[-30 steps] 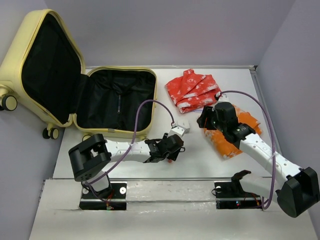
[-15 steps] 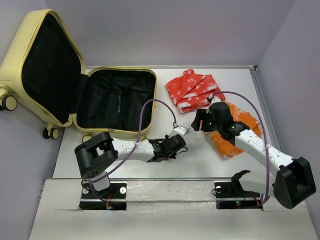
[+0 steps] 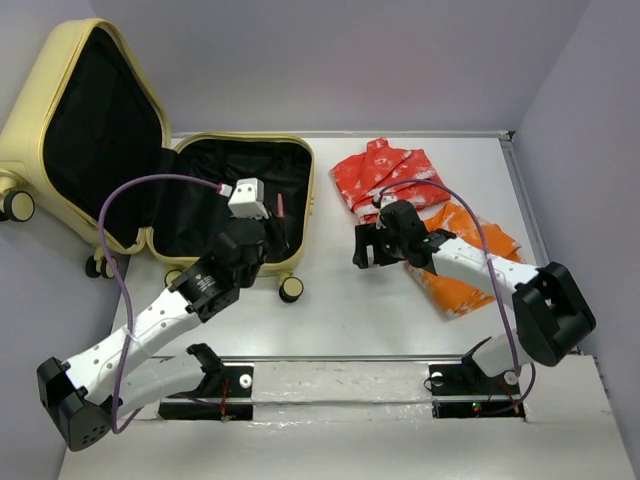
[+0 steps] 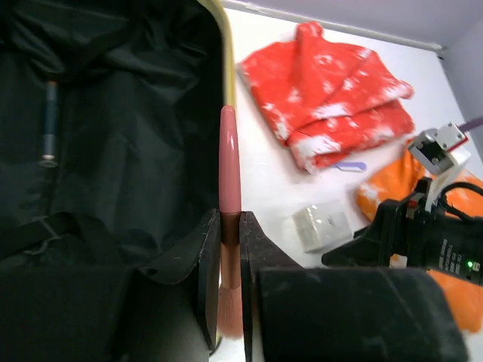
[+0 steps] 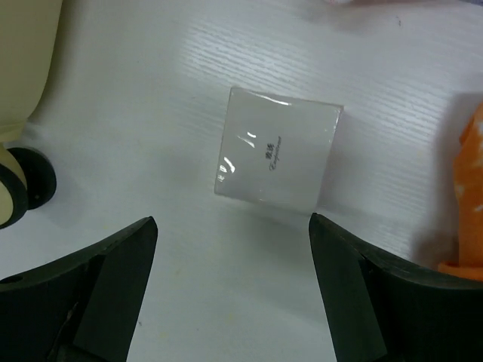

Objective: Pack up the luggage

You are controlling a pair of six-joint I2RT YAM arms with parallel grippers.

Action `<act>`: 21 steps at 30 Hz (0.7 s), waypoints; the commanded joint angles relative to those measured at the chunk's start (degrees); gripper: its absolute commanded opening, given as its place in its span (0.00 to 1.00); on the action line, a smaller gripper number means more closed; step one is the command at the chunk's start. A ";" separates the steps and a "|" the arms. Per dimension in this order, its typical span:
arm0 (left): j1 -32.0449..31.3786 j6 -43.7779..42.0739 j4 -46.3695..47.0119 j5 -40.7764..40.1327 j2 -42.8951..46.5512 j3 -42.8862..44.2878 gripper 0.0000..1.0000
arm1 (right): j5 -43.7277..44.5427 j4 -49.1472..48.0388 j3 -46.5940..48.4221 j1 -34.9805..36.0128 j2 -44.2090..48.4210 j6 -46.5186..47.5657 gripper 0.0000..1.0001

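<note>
The pale yellow luggage lies open at the left, its lid standing up and black lining showing. My left gripper is shut on a pink makeup brush, held over the right edge of the luggage's base, handle pointing away and bristles between the fingers. My right gripper is open and hovers low over the table in front of a small clear packet, which also shows in the left wrist view. In the top view my right gripper is right of the luggage.
A red patterned garment lies at the back right, an orange one beside the right arm. A caster wheel sticks out at the luggage's front corner, close to the right gripper in its wrist view. A dark pen-like item lies inside the lining.
My left arm has swung from the table's middle up and left, carrying the brush over the luggage. My right gripper has moved left off the orange garment toward the clear packet.
</note>
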State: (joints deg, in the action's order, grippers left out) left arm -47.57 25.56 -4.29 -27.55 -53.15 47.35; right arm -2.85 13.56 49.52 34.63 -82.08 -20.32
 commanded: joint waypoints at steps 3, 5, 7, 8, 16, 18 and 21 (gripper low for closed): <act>8.88 0.45 -5.12 -6.39 -3.80 4.24 0.27 | 6.54 -0.73 6.64 1.23 -7.38 1.16 0.87; 14.07 1.50 -2.32 -2.16 -5.21 3.71 0.59 | 7.33 -0.64 7.87 1.23 -8.61 1.07 0.85; 18.01 2.38 -0.81 2.04 -6.97 3.01 0.87 | 7.86 -0.64 8.49 1.23 -10.63 0.98 0.81; 18.74 2.65 0.94 3.80 -6.97 2.14 0.93 | 8.12 -0.47 9.10 1.23 -11.95 1.07 0.79; 19.01 2.48 3.77 11.28 -0.13 -1.47 0.99 | 11.90 0.59 12.01 1.75 -15.47 1.60 0.41; 19.01 2.30 3.94 16.27 3.11 -2.61 0.99 | 13.22 0.68 12.53 3.76 -12.42 1.51 0.36; 18.92 1.33 3.94 20.86 7.61 -4.20 0.99 | 13.14 0.68 14.11 6.40 -9.07 1.68 0.34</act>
State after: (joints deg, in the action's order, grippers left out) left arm -28.49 27.92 -4.08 -14.81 -51.77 45.06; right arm 8.01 15.09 59.20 36.88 -97.08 -19.20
